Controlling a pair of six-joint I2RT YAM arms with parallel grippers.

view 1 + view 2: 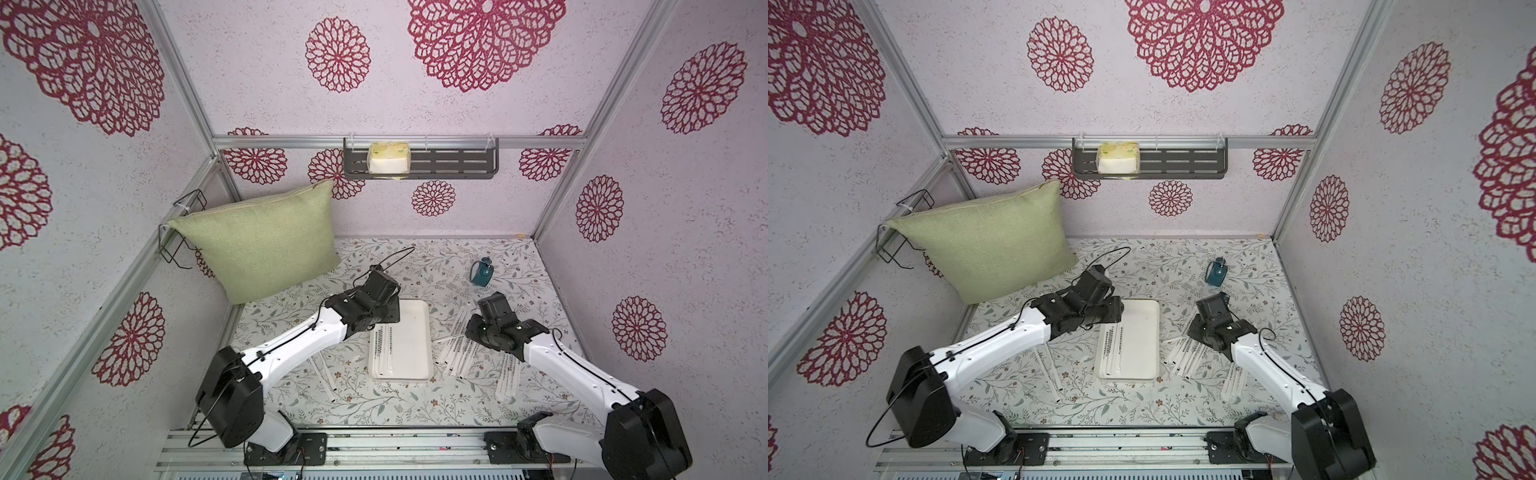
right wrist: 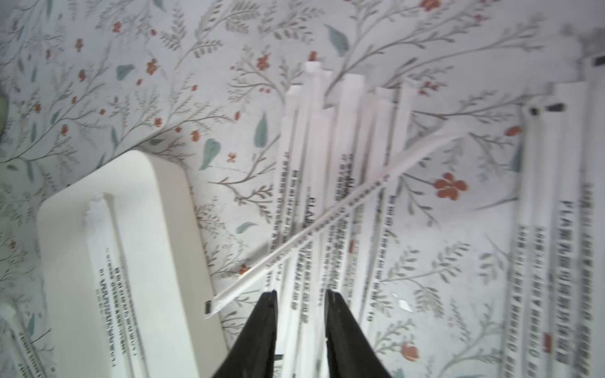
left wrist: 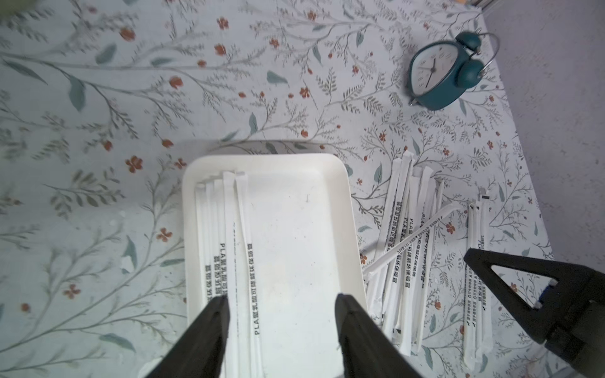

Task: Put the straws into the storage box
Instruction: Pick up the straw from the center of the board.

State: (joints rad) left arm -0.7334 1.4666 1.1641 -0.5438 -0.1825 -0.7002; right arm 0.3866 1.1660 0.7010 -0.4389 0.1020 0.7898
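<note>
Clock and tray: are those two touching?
Apart. The left wrist view shows a broad strip of bare floral cloth between the clock and the tray.

several straws [image 1: 382,349] are lying along the left side of the white tray [image 1: 415,332]; more are lying scattered on the flowery desk [image 1: 374,399] to its right.

Both top views looked down from high at six o'clock toward twelve; my wrist cameras hung close, sharing the storage box [image 3: 294,229] [image 2: 157,235].
</note>
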